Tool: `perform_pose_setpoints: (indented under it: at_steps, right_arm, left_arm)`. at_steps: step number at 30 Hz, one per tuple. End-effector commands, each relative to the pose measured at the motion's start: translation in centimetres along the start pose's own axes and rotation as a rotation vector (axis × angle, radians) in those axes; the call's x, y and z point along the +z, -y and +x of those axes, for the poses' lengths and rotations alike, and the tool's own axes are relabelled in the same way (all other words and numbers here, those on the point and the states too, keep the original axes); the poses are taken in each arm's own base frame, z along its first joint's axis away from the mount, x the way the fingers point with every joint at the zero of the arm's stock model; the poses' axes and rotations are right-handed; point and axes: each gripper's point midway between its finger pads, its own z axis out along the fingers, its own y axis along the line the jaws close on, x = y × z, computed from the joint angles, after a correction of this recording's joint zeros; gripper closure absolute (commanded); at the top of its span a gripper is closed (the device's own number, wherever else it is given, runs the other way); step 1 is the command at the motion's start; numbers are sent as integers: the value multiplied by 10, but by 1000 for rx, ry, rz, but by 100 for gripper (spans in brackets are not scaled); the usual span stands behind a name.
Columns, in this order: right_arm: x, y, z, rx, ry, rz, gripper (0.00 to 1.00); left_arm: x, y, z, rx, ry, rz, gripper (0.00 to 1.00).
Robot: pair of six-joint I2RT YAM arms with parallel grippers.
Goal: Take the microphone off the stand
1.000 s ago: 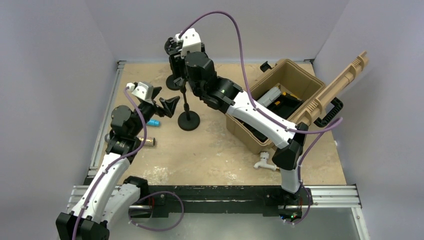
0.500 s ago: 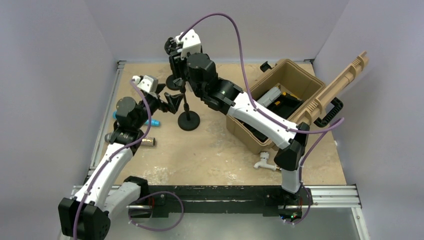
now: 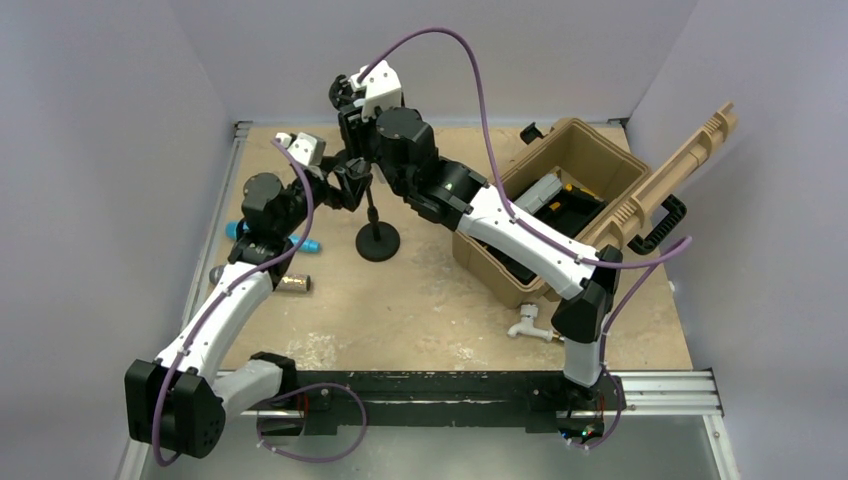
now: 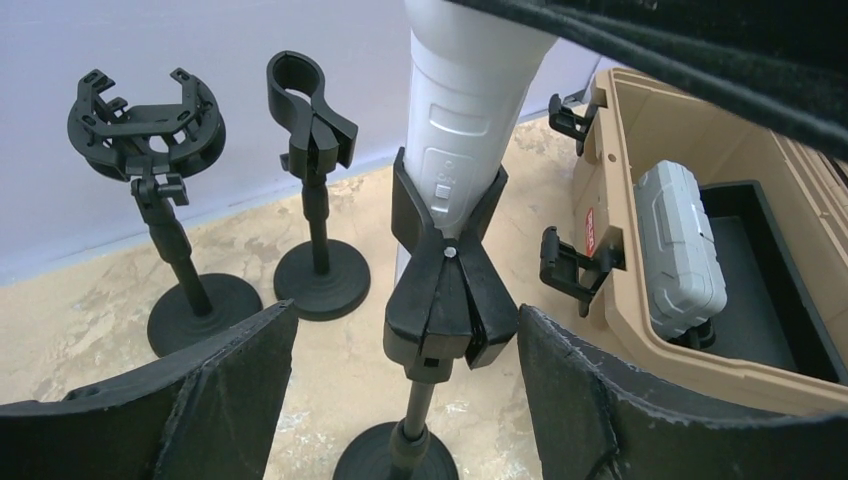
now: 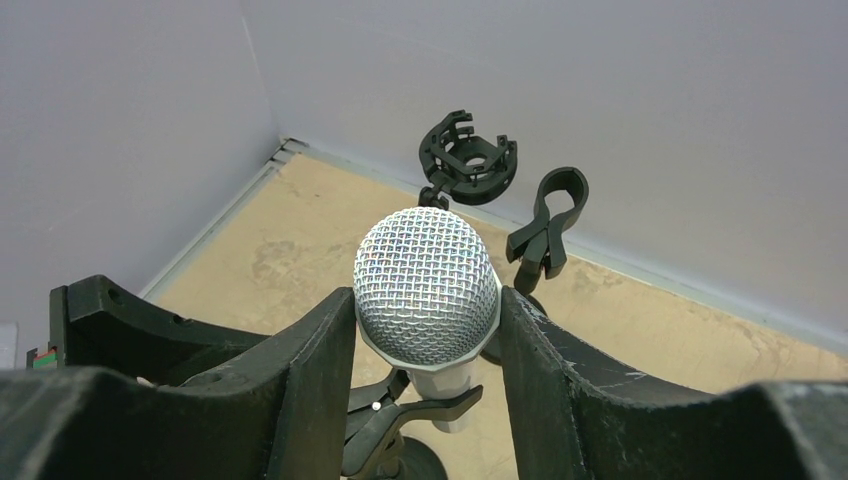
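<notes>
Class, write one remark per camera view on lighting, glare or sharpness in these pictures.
Top external: soft, even light, no hard shadows on the table. Left wrist: the white microphone body is brightest, nearly washed out near the top. Right wrist: its mesh head is sharp, with glinting highlights.

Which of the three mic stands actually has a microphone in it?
The front stand: its clip grips the white microphone. The ring-clip stand and the shock-mount stand behind it hold nothing.
</notes>
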Motion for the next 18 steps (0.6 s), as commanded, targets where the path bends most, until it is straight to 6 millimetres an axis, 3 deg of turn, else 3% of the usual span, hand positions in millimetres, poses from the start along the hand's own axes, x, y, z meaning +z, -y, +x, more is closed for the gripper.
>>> perform_pose_setpoints:
  at_steps: [1, 8, 12, 18]
  right_arm:
    - [-13, 5, -25, 18, 50, -25, 74]
    - [-12, 4, -22, 17, 43, -26, 74]
    - [-12, 5, -24, 17, 47, -19, 77]
    - [-14, 11, -32, 22, 68, 6, 82]
  left_arm:
    - [7, 1, -31, 36, 74, -6, 22]
    - [21, 5, -32, 23, 54, 10, 30]
    - [26, 5, -23, 17, 1, 13, 52]
    - [20, 4, -4, 21, -72, 4, 98]
